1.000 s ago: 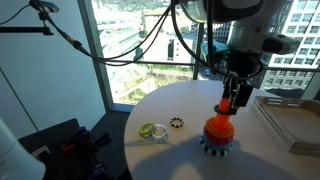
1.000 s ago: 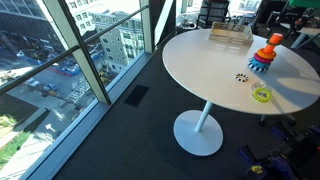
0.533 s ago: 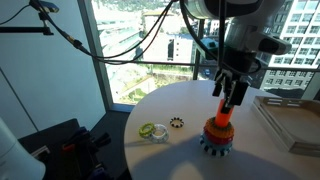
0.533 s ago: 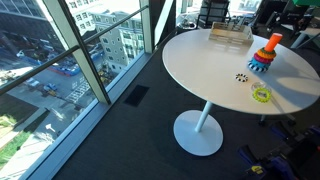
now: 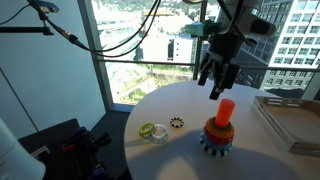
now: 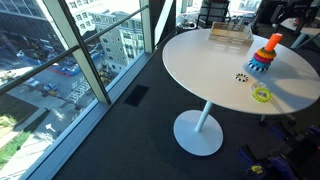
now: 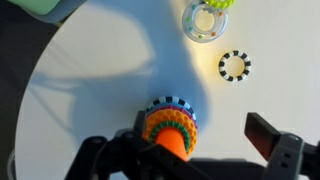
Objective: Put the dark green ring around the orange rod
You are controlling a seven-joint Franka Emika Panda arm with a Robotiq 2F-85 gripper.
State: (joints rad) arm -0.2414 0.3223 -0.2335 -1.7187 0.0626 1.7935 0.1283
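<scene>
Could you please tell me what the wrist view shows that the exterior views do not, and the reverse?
Only the wrist view looks straight down the orange rod, where a dark green ring appears seated around it. Only the exterior views show the whole end effector, open, hanging above the rod, plus the windows and a flat box. Both share the white table, the black toothed ring and the yellow-green ring.

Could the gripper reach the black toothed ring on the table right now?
Probably yes. The gripper hangs open above the orange rod, and the toothed ring lies alone on bare table, apart from the rod and the yellow-green ring.
</scene>
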